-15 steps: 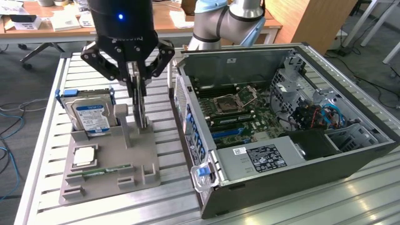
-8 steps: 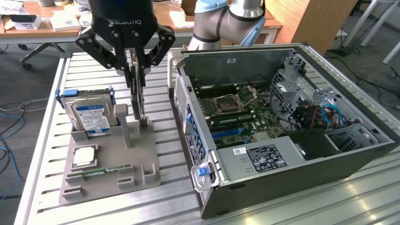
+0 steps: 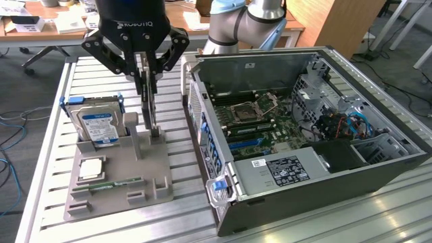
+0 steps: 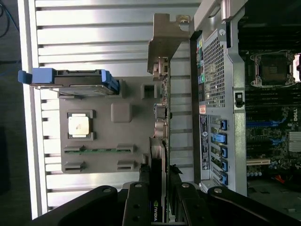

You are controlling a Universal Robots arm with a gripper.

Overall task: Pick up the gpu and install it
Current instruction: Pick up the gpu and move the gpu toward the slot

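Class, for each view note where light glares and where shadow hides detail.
Exterior view: even light, mild sheen on the table, the computer case dim inside. Wrist view: the table's edge glares white, the case interior is dark, the fingers gripping the gpu are shadowed.

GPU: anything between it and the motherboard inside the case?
Yes. The gpu, clamped in the jaws, stands upright at the grey holder, outside the computer case. The case's perforated rear wall stands between it and the motherboard. The case's side is open upward, with nothing visible above that wall.

Bright even light, soft shadows
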